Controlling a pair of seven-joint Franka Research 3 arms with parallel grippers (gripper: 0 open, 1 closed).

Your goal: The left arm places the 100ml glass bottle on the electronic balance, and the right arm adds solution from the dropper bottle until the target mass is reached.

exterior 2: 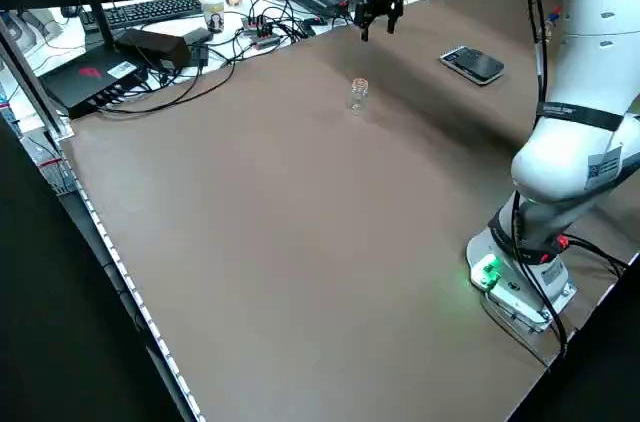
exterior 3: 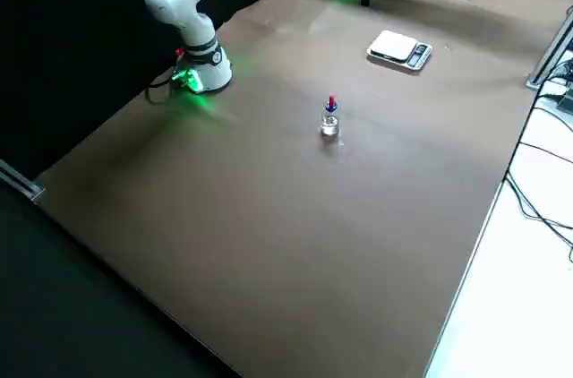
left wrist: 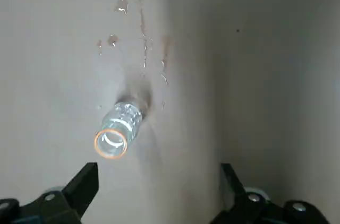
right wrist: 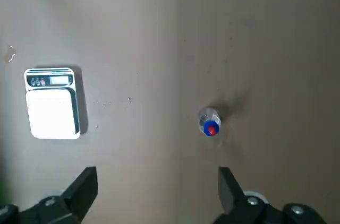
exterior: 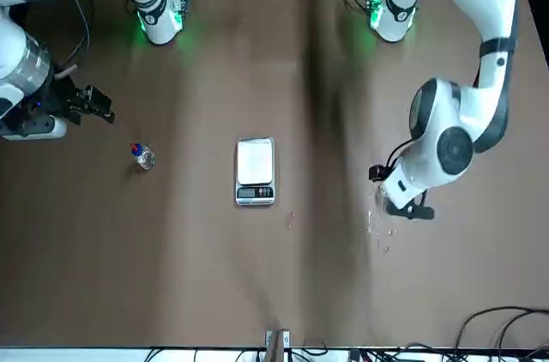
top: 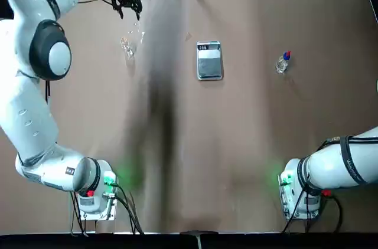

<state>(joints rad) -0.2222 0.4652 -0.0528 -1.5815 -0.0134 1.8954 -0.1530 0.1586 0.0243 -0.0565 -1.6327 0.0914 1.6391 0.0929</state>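
Glass bottle point(left wrist: 118, 128) upright below the left jaws point(left wrist: 156, 195), spread apart, right jaws point(right wrist: 156, 195) also apart, dropper bottle point(right wrist: 210, 123) beneath, no legible writing

Overhead lighting is even and moderately bright across the bench point(top: 236, 143); a broad, soft dark shadow band runs down its middle in the top and front views. Green indicator lights at both arm bases cast green glow on the surface. The 100ml glass bottle point(left wrist: 119, 127) has scattered glinting liquid drops near it; its rim glints orange.
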